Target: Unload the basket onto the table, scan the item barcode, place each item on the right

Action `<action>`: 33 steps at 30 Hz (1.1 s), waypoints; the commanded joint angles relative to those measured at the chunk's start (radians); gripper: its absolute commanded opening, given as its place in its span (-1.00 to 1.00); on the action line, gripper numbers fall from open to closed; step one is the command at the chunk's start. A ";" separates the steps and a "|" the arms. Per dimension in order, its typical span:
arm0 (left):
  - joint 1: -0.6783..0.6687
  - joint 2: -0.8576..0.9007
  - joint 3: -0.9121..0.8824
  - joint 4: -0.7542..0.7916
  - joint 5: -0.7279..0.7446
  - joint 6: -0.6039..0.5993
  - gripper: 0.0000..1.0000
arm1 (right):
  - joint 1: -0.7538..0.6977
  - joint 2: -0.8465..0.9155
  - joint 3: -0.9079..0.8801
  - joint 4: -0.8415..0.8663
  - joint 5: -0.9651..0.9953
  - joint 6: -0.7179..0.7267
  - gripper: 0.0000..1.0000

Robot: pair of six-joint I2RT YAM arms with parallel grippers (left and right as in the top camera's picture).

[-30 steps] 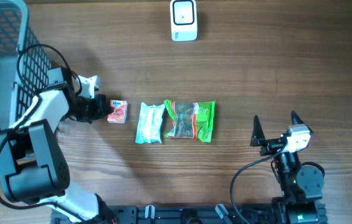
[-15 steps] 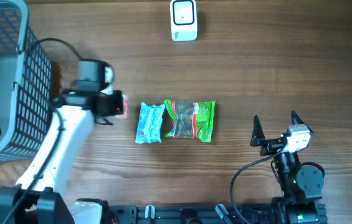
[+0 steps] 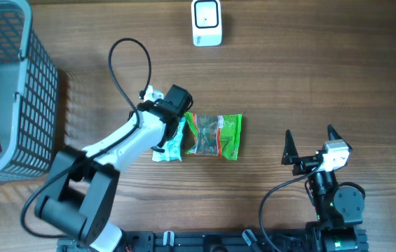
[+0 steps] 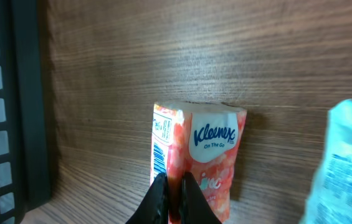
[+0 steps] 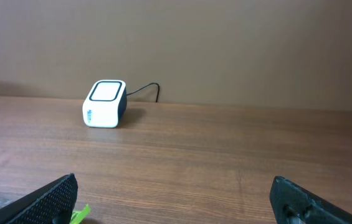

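Kleenex pocket pack (image 4: pixel 204 155), peach and white, shows only in the left wrist view: the left gripper (image 4: pixel 174 200) has its jaws clenched on the pack's 6 o'clock edge, and the barcode strip (image 4: pixel 159 152) runs down its 9 o'clock side. Overhead, the same gripper (image 3: pixel 173 105) sits near the table's centre and hides the pack beneath it. It overlaps the top of the blue-white packet (image 3: pixel 168 143), which touches the green packet (image 3: pixel 215 134) at its 3 o'clock side. The scanner (image 3: pixel 206 22) stands at the table's 12 o'clock edge and the grey wire basket (image 3: pixel 40 91) at 9 o'clock. The right wrist view alone shows the scanner's cable trailing behind it. The right gripper (image 3: pixel 308 150), at 4 o'clock, has its jaws spread wide with nothing between them.

A second ago the pack lay on the wood beside the basket with the left gripper on it. Since then the arm has carried it toward 3 o'clock. The right arm has not moved.
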 commanded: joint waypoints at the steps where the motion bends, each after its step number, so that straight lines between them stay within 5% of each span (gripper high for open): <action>1: -0.010 0.035 0.008 0.023 -0.014 -0.024 -0.92 | -0.002 -0.002 -0.001 0.002 -0.013 0.002 0.99; 4: -0.010 0.035 0.008 0.040 0.041 -0.024 -0.91 | -0.002 -0.002 -0.001 0.002 -0.013 0.002 0.99; 10: -0.010 0.035 0.009 0.040 0.040 -0.024 -0.42 | -0.002 -0.002 -0.001 0.002 -0.013 0.002 0.99; 14: -0.010 0.032 0.009 0.040 0.044 -0.024 -0.28 | -0.002 -0.002 -0.001 0.002 -0.013 0.002 0.99; 25: -0.010 -0.048 0.010 0.041 0.140 -0.024 -0.33 | -0.002 -0.002 -0.001 0.002 -0.013 0.002 0.99; 33: -0.010 -0.064 0.013 0.039 0.160 -0.022 -0.16 | -0.002 -0.002 -0.001 0.002 -0.013 0.002 0.99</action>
